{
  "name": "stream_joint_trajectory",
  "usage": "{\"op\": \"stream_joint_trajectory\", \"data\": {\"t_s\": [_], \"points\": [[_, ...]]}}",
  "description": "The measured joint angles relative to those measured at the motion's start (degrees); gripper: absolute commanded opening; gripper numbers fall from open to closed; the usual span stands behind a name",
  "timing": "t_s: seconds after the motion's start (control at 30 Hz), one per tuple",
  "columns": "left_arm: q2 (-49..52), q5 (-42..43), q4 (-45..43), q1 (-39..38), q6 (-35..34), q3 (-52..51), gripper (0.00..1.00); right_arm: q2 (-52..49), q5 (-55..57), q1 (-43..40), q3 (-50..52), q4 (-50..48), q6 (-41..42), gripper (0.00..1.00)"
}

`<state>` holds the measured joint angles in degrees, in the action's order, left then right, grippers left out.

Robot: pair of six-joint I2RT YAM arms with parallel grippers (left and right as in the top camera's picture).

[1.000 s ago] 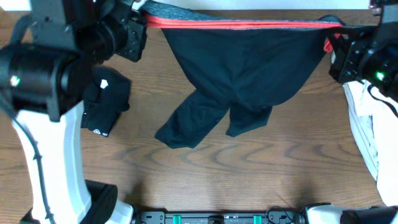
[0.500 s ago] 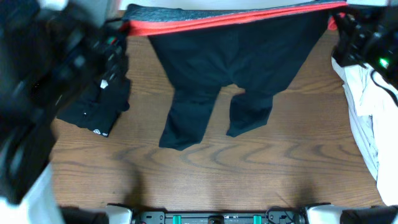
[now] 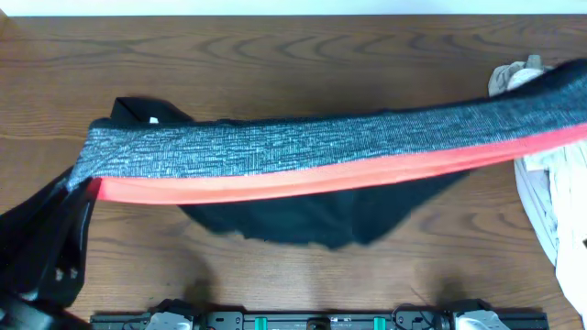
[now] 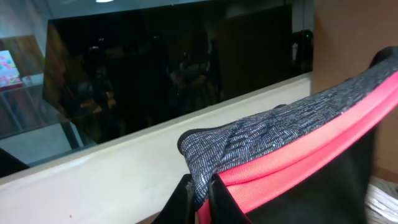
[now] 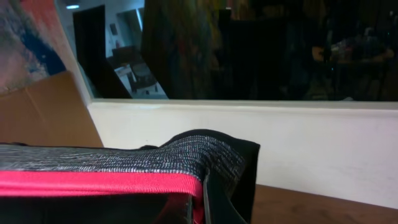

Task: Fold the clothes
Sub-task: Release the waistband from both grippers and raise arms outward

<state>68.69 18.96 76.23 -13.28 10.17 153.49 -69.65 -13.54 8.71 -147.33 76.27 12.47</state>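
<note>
Left gripper (image 4: 199, 186) & right gripper (image 5: 199, 200), both closed tight on corners of the trousers (image 3: 321, 151), hold them stretched edge-to-edge, w/ open surface (image 3: 275, 55) behind.

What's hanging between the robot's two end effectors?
The trousers: their grey-and-red waistband stretches from the left end effector to the right end effector, each shut on one end. The overhead view shows it best.

A black garment (image 3: 133, 110) and pale cloth heap (image 3: 537, 197) lie on the table (image 3: 275, 55).
</note>
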Motion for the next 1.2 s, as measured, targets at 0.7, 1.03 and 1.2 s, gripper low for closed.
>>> {"op": "stream_joint_trajectory", "data": {"t_s": [0.7, 1.03, 1.2], "points": [[47.41, -16.04, -13.60, 0.66, -1.46, -0.44, 0.27, -40.13, 8.57, -0.04, 0.83, -11.61, 1.53, 0.41], [55.67, -22.14, -14.73, 4.79, -1.16, -2.03, 0.98, -52.68, 8.87, -1.60, 1.62, -13.35, -1.88, 0.96], [46.97, -24.09, -8.74, 6.78, -1.16, -1.92, 0.98, -49.35, 8.61, -2.89, 1.57, -5.68, -4.07, 0.99]]}}
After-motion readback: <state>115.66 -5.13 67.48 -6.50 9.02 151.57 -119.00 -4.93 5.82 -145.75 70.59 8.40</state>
